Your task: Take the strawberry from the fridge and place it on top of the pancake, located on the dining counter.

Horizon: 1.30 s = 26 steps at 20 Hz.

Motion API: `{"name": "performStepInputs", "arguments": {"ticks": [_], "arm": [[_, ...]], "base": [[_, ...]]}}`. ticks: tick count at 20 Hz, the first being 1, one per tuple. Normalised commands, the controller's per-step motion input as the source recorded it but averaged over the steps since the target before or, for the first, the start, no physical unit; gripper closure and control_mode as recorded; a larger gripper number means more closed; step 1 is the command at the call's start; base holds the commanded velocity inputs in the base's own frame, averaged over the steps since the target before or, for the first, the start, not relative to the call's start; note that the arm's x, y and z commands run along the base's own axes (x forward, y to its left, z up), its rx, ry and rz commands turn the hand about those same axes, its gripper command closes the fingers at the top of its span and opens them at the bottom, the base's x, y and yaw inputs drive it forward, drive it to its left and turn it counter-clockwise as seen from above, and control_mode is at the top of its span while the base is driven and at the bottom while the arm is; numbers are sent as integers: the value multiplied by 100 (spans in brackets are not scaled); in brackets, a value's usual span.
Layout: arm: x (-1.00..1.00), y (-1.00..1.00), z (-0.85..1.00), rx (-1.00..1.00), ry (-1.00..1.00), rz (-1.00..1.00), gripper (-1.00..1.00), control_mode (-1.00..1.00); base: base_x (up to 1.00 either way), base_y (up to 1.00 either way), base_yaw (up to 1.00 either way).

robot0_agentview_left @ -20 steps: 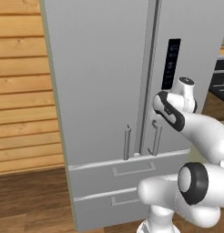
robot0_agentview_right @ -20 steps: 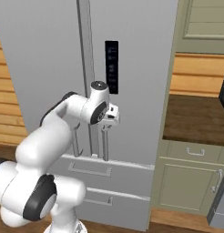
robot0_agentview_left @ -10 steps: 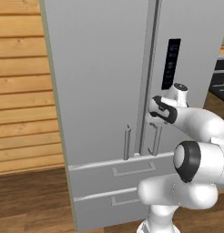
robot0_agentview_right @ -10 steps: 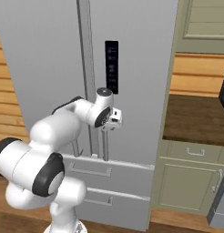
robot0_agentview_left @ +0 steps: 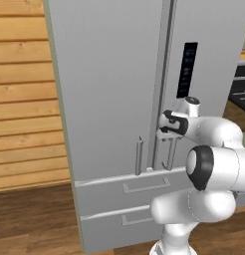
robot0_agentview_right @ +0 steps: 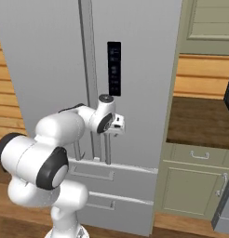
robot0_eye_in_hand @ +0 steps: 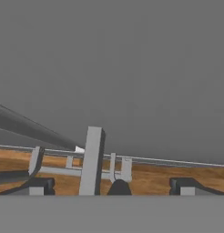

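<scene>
Two closed doors, and the hand has moved in close.

One second ago the white robot arm's hand was a little higher; now its fingers (robot0_agentview_left: 163,125) sit in the middle of the left base frame, right up against the tall light grey fridge (robot0_agentview_left: 109,89), just above the right door's grey bar handle (robot0_agentview_right: 107,148). In the hand view that handle (robot0_eye_in_hand: 92,160) stands a bit left of middle, with the fingers spread open and holding nothing. Both doors are shut, so the tiny red strawberry must be hidden inside. I think the arm is getting ready to grab the handle and pull, so the job has only just begun.
</scene>
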Motion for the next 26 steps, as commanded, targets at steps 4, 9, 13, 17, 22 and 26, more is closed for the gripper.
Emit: {"name": "performStepInputs", "arguments": {"ticks": [4, 9, 13, 17, 22, 26], "arm": [[-3, 1, -46, -4, 2, 0, 100, -100], [-40, -15, -33, 1, -5, 0, 100, -100], [-69, -61, -4, 6, -16, 0, 100, -100], [-56, -74, 0, 8, -9, 0, 100, -100], [-41, -84, 0, 9, -2, 0, 100, -100], [-10, -46, -6, 5, 4, 0, -100, -100]], "base": [[0, 0, 0], [0, 0, 0], [0, 0, 0], [0, 0, 0], [0, 0, 0], [0, 0, 0]]}}
